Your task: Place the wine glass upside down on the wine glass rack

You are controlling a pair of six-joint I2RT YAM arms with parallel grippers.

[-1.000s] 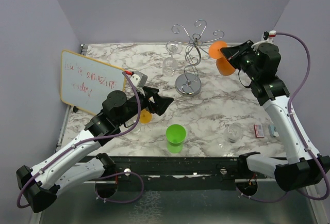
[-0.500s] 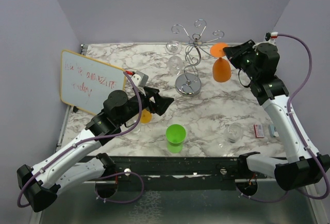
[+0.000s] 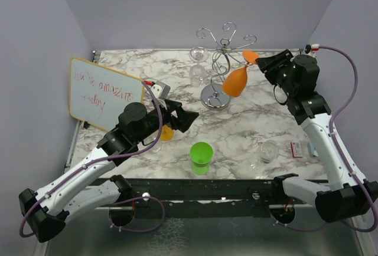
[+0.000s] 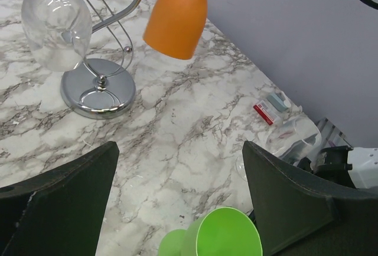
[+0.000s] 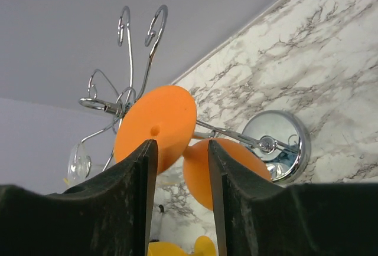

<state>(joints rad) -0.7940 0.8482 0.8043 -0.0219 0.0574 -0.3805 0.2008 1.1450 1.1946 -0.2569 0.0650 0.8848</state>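
Orange wine glass (image 3: 235, 82) hanging bowl-down and tilted from chrome wine glass rack (image 3: 216, 97), right gripper (image 3: 260, 62) jaws parted just beside its foot, left gripper (image 3: 188, 117) spread wide, empty

High rear overview; both wrist views toward the rack (image 3: 215, 97)

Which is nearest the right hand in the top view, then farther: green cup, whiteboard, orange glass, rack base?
1. Orange glass, beside the right hand.
2. Rack base, centre back.
3. Green cup, near edge.
4. Whiteboard, far left.
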